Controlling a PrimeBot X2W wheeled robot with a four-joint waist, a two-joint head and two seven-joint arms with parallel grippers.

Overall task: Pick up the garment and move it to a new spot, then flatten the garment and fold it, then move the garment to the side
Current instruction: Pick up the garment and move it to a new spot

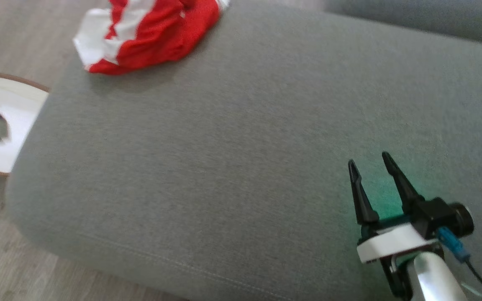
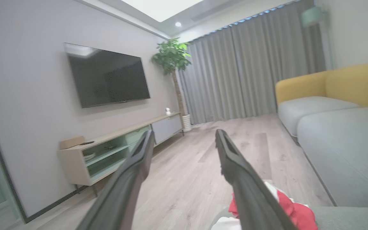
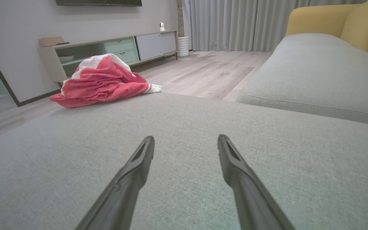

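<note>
We are logging both pairs of jaws spread and empty, the right gripper (image 1: 368,159) well apart from the crumpled red-and-white garment (image 1: 149,33) lying at the grey sofa cushion's (image 1: 241,138) far left corner, where a glancing grab by the left gripper (image 2: 184,132) would risk pushing it onto the floor (image 1: 23,37).

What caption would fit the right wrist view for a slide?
Open right tool above the grey cushion, the crumpled red-and-white garment lying untouched at its far left corner.

Bright, even room light from the ceiling panel (image 2: 160,8), upper middle. My head view smears at its left edge; both wrist views bow at the edges.
</note>
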